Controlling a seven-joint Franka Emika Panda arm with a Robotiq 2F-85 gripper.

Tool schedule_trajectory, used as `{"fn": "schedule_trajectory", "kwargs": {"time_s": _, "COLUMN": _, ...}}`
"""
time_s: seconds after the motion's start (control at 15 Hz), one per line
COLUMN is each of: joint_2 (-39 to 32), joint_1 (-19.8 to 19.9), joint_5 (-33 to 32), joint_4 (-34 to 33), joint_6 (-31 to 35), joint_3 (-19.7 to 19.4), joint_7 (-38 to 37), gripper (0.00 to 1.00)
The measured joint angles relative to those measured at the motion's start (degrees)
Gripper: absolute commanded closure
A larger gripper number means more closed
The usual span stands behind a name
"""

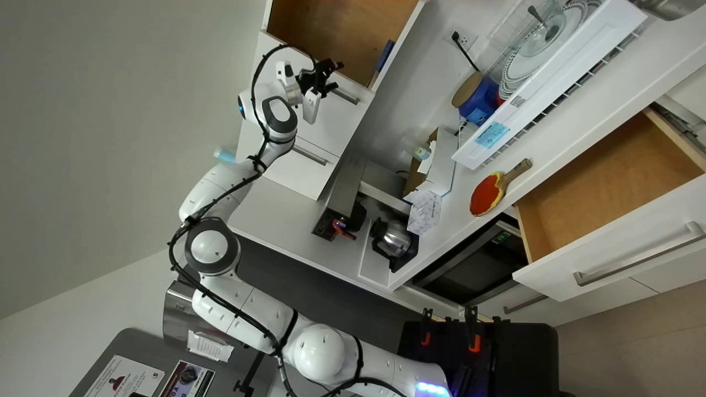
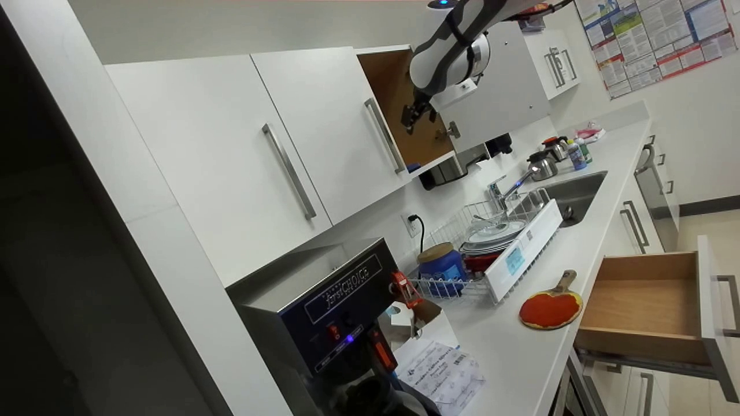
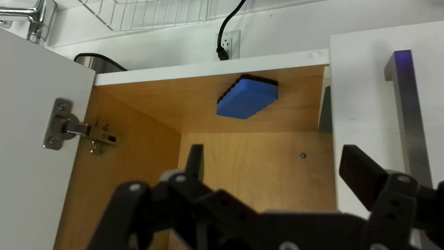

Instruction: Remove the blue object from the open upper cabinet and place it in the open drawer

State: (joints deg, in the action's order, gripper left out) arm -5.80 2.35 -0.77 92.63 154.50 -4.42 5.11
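The blue object (image 3: 248, 99) is a blue block with a black edge, like an eraser or sponge. It lies on the wooden floor of the open upper cabinet (image 3: 208, 72). It also shows at the cabinet's bottom in both exterior views (image 1: 384, 55) (image 2: 413, 167). The cabinet has white outsides and a brown interior (image 1: 331, 33) (image 2: 399, 86). My gripper (image 3: 274, 149) is open and empty, at the cabinet opening and apart from the blue object. It shows in both exterior views (image 1: 335, 76) (image 2: 420, 121). The drawer (image 1: 612, 182) is pulled out below the counter, with a bare wooden inside (image 2: 647, 294).
The cabinet's open door (image 3: 38, 114) stands to one side and a closed door with a handle (image 3: 409, 114) to the other. Below are a dish rack (image 2: 520, 254), a dark blue container (image 2: 442, 271), an orange-red paddle-shaped thing (image 2: 552, 309) and a coffee machine (image 2: 341, 306).
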Motion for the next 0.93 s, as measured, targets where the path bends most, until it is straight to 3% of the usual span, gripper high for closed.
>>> {"fn": "schedule_trajectory", "kwargs": {"time_s": 0.33, "joint_2": -7.09, "joint_1": 1.18, "joint_5": 0.00, "joint_4": -7.75, "joint_6": -0.85, "joint_3": 0.00, "joint_7": 0.10, "gripper": 0.00}}
{"fn": "schedule_trajectory", "kwargs": {"time_s": 0.93, "joint_2": -9.75, "joint_1": 3.09, "joint_5": 2.63, "joint_4": -9.14, "joint_6": -1.21, "joint_3": 0.57, "joint_7": 0.75, "gripper": 0.00}}
